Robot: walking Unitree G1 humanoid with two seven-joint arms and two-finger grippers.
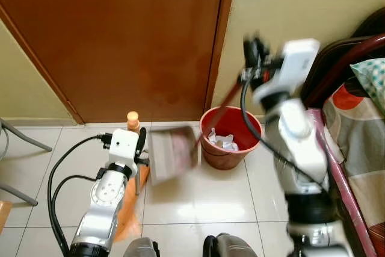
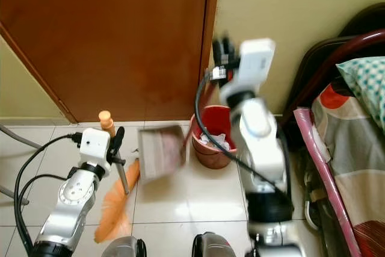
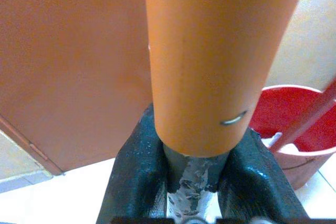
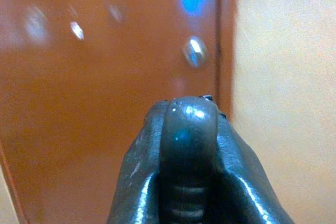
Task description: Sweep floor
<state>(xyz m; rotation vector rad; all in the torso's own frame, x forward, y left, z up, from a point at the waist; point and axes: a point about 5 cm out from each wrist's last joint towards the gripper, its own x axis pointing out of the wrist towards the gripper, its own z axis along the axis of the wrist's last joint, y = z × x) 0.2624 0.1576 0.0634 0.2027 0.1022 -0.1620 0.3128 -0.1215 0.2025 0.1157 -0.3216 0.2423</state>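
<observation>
Sweeping looks still under way: the right gripper (image 2: 224, 49), jaws clamped on the dustpan (image 2: 161, 151) handle, holds it raised beside the red bin (image 1: 230, 138), while the left gripper (image 1: 139, 142) grips the orange broom (image 2: 114, 200) upright.

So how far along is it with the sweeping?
Still under way, apparently. The red bin already holds crumpled paper. The right gripper has the dustpan lifted by its long handle, tilted beside the bin; the left gripper holds the orange broom. Sweeping up the remaining litter seems left.
</observation>
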